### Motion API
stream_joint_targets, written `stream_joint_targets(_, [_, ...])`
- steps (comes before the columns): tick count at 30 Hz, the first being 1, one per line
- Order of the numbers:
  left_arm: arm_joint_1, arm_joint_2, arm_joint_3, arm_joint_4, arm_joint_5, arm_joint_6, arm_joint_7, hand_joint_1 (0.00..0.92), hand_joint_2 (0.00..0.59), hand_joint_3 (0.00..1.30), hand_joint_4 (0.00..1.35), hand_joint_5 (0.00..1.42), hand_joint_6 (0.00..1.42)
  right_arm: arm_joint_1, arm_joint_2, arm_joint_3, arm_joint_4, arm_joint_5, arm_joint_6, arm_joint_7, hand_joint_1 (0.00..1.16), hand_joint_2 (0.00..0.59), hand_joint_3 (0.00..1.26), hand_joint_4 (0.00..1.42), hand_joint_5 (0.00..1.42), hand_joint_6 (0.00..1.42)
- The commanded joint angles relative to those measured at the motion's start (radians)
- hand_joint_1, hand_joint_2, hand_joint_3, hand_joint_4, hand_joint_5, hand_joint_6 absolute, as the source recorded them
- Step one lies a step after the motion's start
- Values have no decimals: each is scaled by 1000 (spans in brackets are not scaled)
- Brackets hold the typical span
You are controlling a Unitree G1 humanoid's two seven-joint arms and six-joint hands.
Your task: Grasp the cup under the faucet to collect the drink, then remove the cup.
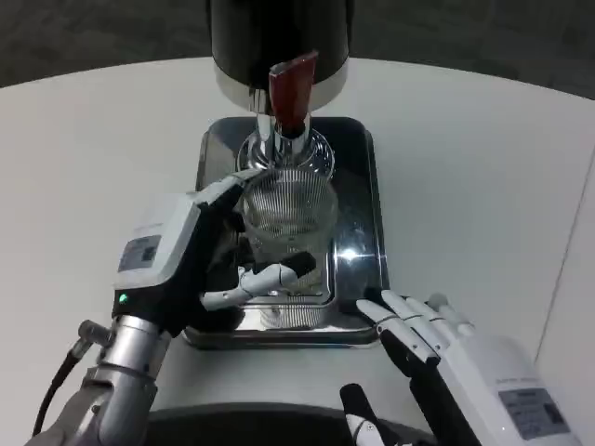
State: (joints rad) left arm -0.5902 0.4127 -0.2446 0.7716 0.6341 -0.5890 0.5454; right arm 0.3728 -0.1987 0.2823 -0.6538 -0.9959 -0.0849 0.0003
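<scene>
Left hand (200, 255) letting go of cup (288, 209) under faucet (279, 125): release step. Right hand (437, 339) open, empty, near tray (358, 279). Next: draw left hand away.

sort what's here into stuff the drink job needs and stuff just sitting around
Needed for the job:
- ribbed clear cup, being released by the left hand
- faucet with red lever
- black dispenser
- metal drip tray under the cup

Not in use:
- right hand, fingers apart, resting near the tray's corner
- white table
</scene>
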Motion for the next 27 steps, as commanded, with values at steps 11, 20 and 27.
stream_joint_targets(11, [202, 42, 191, -280, -304, -20, -195, 0, 58, 35, 120, 334, 251, -4, 15, 0, 22, 13, 15, 1, 408, 506, 197, 106, 122, 97])
stream_joint_targets(20, [348, 67, 362, -683, -817, 182, -627, 0, 147, 0, 0, 56, 77, -12, 35, 12, 47, 13, 13, -20, 414, 506, 197, 106, 126, 134])
stream_joint_targets(27, [310, 109, 431, -850, -1081, 344, -894, 0, 273, 0, 0, 0, 0, -4, 52, 27, 46, -2, 24, -31, 416, 506, 197, 109, 133, 161])
